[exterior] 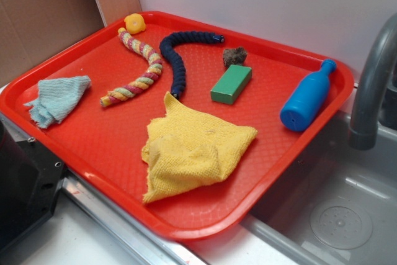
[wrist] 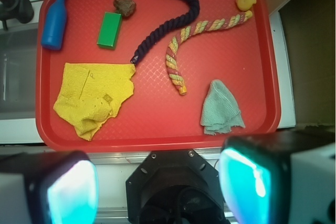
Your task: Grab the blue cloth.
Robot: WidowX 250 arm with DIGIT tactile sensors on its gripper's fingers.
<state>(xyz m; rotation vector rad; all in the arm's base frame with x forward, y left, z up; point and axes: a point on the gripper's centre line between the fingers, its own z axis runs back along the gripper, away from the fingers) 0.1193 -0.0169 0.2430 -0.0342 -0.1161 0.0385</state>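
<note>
The blue cloth is a small pale teal rag lying crumpled at the left end of the red tray. In the wrist view the blue cloth rests near the tray's lower right corner. My gripper hangs high above the tray's near edge, well short of the cloth, over the robot's black base. It is open, its two fingers spread wide with nothing between them. The gripper itself does not show in the exterior view.
On the tray lie a larger yellow cloth, a navy rope, a striped rope, a green block, a blue bottle, a yellow toy and a brown lump. A sink and faucet stand right.
</note>
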